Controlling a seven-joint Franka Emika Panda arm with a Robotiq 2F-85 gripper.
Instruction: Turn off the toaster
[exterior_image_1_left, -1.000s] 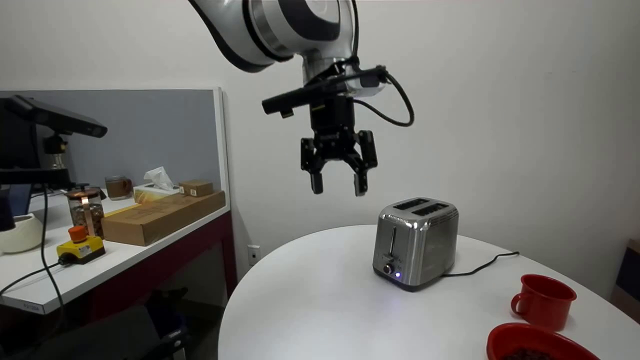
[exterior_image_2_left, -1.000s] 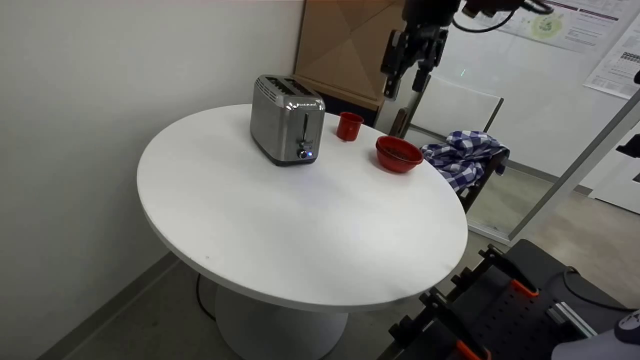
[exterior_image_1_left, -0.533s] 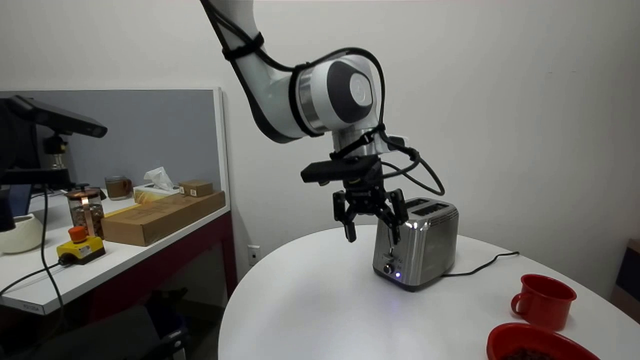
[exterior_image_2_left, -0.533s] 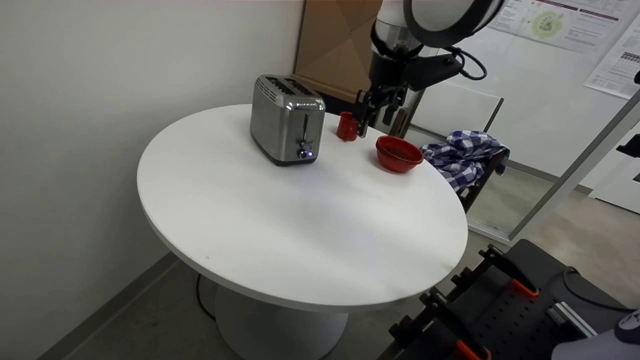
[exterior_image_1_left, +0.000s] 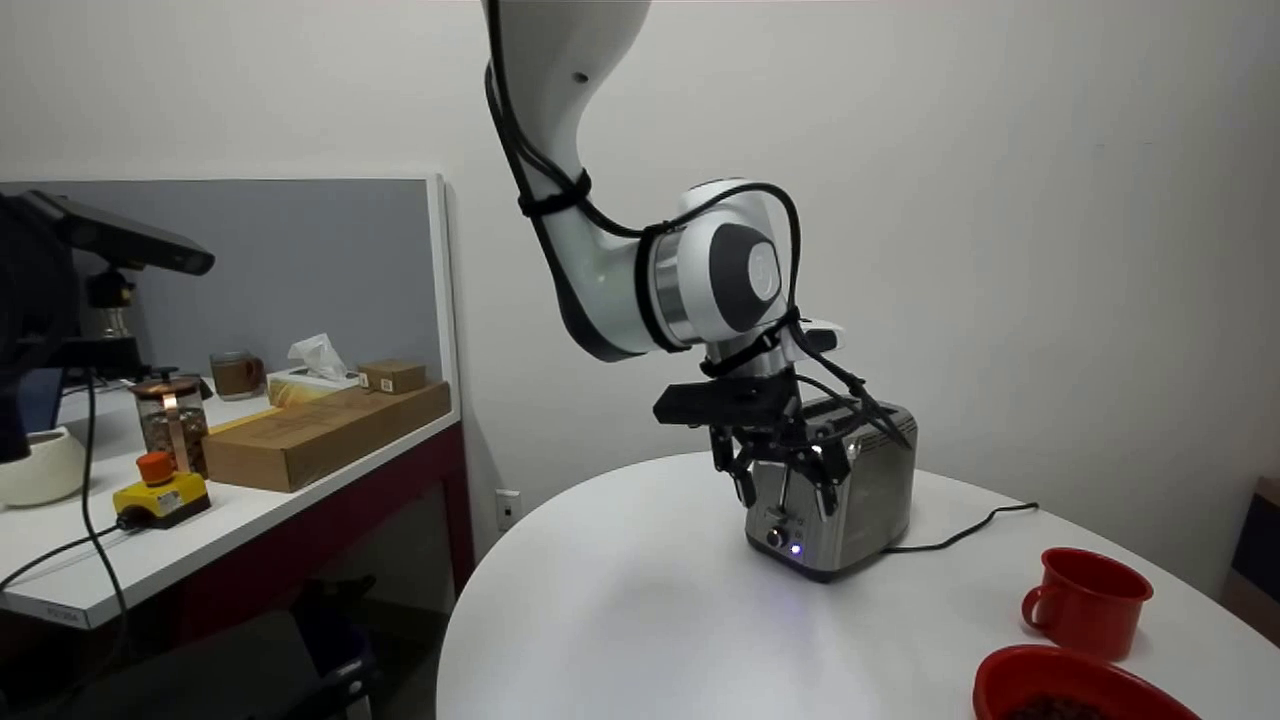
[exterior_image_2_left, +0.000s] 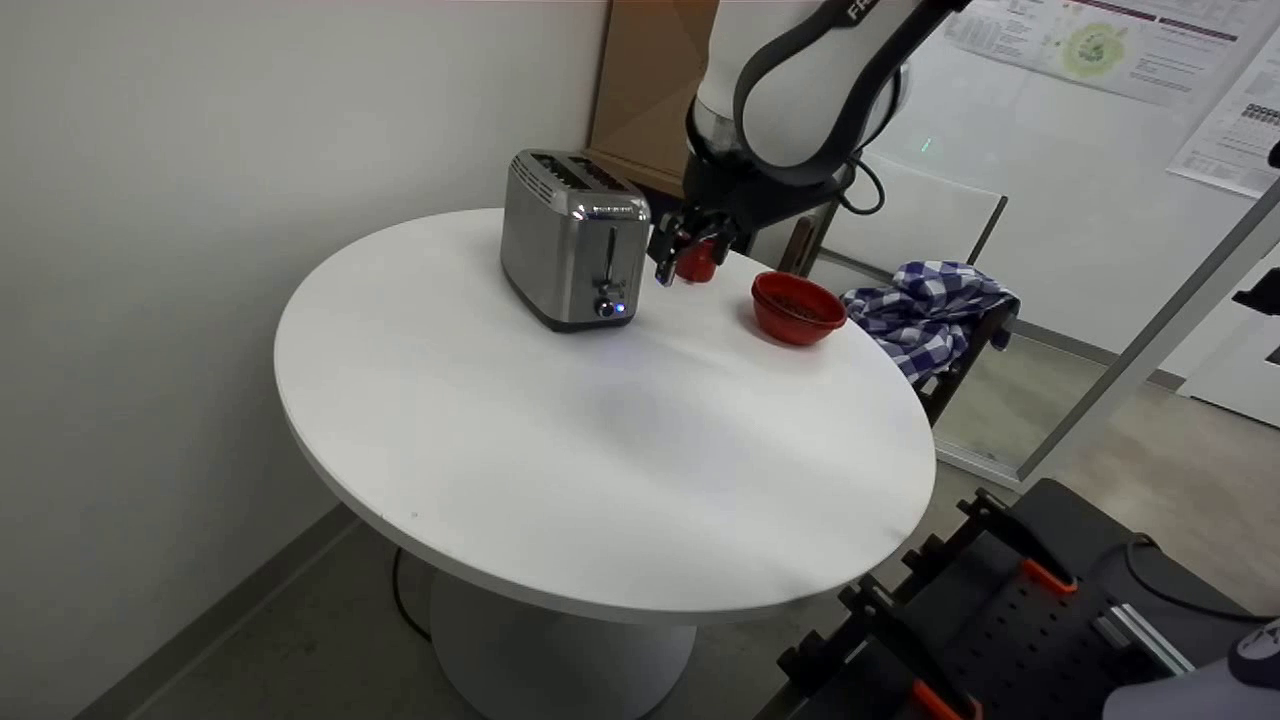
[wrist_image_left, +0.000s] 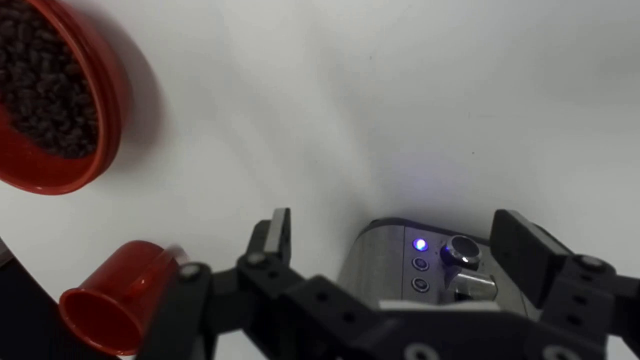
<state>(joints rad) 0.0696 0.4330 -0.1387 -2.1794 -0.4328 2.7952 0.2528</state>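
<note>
- Your gripper (exterior_image_1_left: 788, 497) hung just in front of the toaster's control end, its two fingers (wrist_image_left: 525, 257) spread wide; you could not tell from these views whether either one touched the steel.
- The two-slot brushed-steel toaster (exterior_image_2_left: 550, 240) stood upright near the wall-side edge of the round white table (exterior_image_2_left: 600, 480), its control end turned in toward the middle.
- In your wrist view that end lay partly between the fingers: an indicator light (wrist_image_left: 420, 244) glowed blue, with two round buttons (wrist_image_left: 420, 263) in a row with it and a control knob (wrist_image_left: 462, 250) beside them.
- The lever (exterior_image_2_left: 608, 288) sat at the low end of its slot, close to the knob.
- The black cord (exterior_image_1_left: 935, 548) ran from the toaster out to the table's edge.
- You had the red mug (exterior_image_1_left: 1095, 605) upright near the edge on that same side, and the red bowl (exterior_image_2_left: 795, 335) of dark beans (wrist_image_left: 45, 90) near the edge closest to the checked cloth (exterior_image_2_left: 930, 310).
- On the white desk (exterior_image_1_left: 150, 553), well apart, your emergency-stop button (exterior_image_1_left: 160, 495) stood by the front edge toward the near corner; a long cardboard box (exterior_image_1_left: 330, 430) lay along that edge to the far corner.
</note>
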